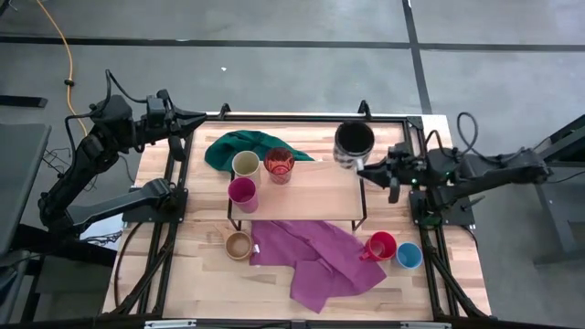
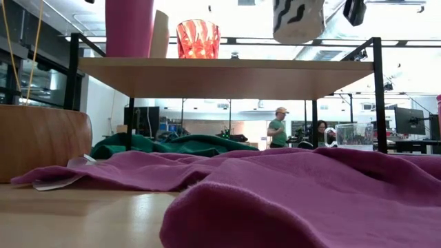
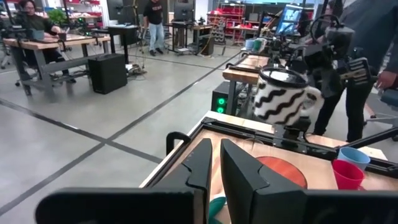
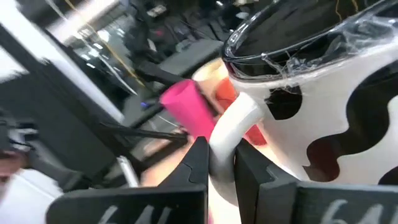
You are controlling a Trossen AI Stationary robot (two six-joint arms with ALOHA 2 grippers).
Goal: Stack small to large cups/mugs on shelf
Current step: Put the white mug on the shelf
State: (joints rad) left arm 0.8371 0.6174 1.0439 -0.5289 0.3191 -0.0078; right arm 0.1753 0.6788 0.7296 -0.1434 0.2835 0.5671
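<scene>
High view, left to right: left gripper (image 1: 196,119) parked at the surface's far-left corner, fingers pressed together, nothing held. On the shelf (image 1: 320,192) the cream cup (image 1: 245,164), magenta cup (image 1: 242,192) and translucent red cup (image 1: 279,164) sit at its left end. Right gripper (image 1: 366,169) is pinching the handle of the striped mug (image 1: 354,143), held in the air over the shelf's far-right corner. Red mug (image 1: 380,246) and blue cup (image 1: 409,256) wait on the surface (image 1: 201,274) near-right. My read: lower straight, keep the mug level, let its base land fully inside the edge before spreading the fingers.
</scene>
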